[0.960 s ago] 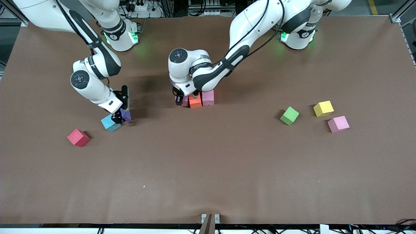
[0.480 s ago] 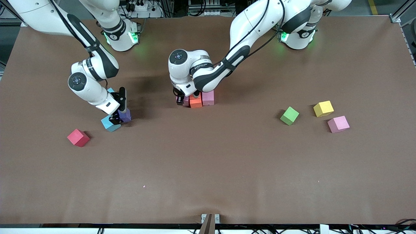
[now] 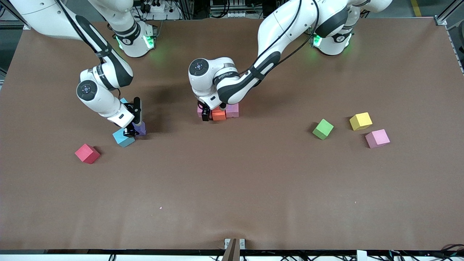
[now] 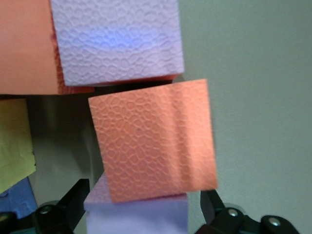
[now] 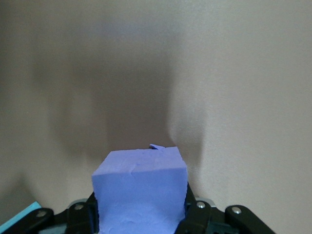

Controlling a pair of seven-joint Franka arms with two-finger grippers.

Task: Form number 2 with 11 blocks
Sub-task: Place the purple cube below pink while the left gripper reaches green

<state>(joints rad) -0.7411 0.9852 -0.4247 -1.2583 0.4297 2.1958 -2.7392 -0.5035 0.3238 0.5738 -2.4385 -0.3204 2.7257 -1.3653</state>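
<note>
Fingers of the left end effector [image 3: 211, 114] have just spread wide, freeing the pink block [image 3: 218, 114] into the number 2 [image 3: 224, 111]; right end effector [image 3: 133, 129] is closing on the purple block [image 3: 140, 128], the next piece.

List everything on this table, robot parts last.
table: 1, brown
red block: 1, right arm's end, nearest the front camera
light blue blocks: 2, near the purple block
purple block: 1, between the right gripper's jaws
row of blocks: at least 3, pink, orange, lilac, mid-table
green block, yellow block, pink block: 1 each, left arm's end
left gripper: jaws open, around the pink block
right gripper: jaws closing on the purple block
</note>
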